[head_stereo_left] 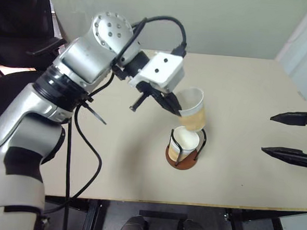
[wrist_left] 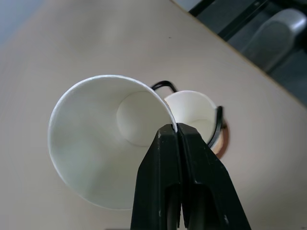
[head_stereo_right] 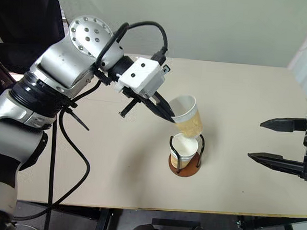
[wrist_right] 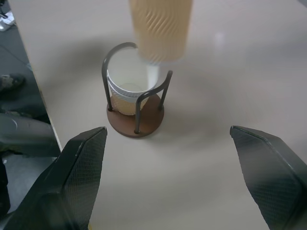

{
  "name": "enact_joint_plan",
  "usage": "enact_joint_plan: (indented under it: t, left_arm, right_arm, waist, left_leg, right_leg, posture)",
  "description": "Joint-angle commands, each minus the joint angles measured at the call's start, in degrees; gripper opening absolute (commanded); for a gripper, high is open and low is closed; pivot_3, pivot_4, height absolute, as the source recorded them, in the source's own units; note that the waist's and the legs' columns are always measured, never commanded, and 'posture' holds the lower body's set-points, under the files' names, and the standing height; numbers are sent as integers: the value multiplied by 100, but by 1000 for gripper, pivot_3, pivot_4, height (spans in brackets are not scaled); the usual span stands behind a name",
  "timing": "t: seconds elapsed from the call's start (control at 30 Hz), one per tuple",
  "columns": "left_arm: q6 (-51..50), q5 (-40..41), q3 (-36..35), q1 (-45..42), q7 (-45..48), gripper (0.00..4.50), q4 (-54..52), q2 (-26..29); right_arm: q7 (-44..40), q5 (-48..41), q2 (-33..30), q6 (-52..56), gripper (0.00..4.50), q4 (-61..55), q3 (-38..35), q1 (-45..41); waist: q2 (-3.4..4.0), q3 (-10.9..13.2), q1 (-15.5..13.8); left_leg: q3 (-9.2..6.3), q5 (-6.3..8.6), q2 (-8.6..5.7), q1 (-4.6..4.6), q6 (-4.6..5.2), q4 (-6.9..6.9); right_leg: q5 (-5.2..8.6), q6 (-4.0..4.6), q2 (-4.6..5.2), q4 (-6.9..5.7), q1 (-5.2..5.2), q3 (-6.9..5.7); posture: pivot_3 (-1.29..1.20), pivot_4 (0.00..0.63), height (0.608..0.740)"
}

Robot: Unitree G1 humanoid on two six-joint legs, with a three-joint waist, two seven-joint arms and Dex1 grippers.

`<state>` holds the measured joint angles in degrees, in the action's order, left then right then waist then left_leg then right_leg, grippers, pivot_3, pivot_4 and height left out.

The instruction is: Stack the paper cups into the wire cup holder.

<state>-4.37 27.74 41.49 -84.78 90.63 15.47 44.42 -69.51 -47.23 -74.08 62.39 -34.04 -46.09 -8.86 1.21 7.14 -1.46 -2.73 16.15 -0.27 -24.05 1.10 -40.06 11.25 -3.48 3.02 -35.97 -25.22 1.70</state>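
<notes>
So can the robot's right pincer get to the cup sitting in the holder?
Probably not easily. The right pincer is open with bare table before it, but the left pincer holds another cup just over the cup in the holder, blocking the top.

My left claw (wrist_left: 178,132) is pinched tight on the rim of a paper cup (wrist_left: 103,143), white inside facing me. Just past it a second cup (wrist_left: 196,115) sits in the wire cup holder (wrist_left: 219,129) on the beige counter (wrist_left: 72,43), its rim nearly touching the first cup's bottom.
</notes>
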Motion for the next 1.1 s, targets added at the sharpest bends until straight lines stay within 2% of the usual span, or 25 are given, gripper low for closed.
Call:
enact_joint_plan:
  t: [0.03, 0.27, 0.47, 0.73, 0.87, 1.1]
  left_arm:
    - [202, 77, 156, -229, 187, 48, -24, 146]
    - [290, 230, 452, -270, 187, 48, 3, 226]
    - [314, 525, 731, -262, 187, 48, -329, 532]
    - [513, 615, 785, -243, 187, 48, -487, 693]
    - [701, 429, 733, -234, 187, 951, -350, 628]
    - [866, 350, 771, -258, 187, 3551, -167, 551]
  right_arm:
    - [55, -71, -29, -1, 4269, -68, -276, 23]
    - [95, -91, -35, -25, 4269, -84, -324, 106]
    - [71, -44, -89, -117, 4269, -36, -263, 139]
    - [67, -48, -130, -180, 4269, -6, -201, 144]
    - [68, -49, -105, -181, 4269, -27, -208, 179]
    - [94, -56, -79, -208, 4269, -51, -188, 224]
  waist:
    - [0, 0, 0]
    - [0, 0, -1]
    - [0, 0, 3]
    - [0, 0, 0]
    - [0, 0, 1]
    - [0, 0, 1]
  left_leg:
    - [0, 0, 0, 0, 0, 0]
    - [3, 0, -1, -1, 0, 0]
    - [3, 0, 0, 0, 0, 1]
    - [1, -1, -1, 0, 0, -1]
    - [1, -1, -1, 1, -1, -1]
    - [3, 0, -1, 1, 0, -1]
  right_leg:
    - [0, -1, 0, 1, 0, 0]
    - [0, -2, 0, 4, 1, 1]
    - [0, -2, -2, 4, 1, 1]
    - [0, -2, 0, 4, 3, 1]
    - [0, -2, -1, 3, 3, 0]
    - [0, -2, 0, 4, 3, 1]
  posture:
    - [0, 150, 740]
    - [0, 150, 740]
    - [0, 150, 740]
    - [0, 150, 740]
    - [0, 150, 740]
    - [0, 150, 740]
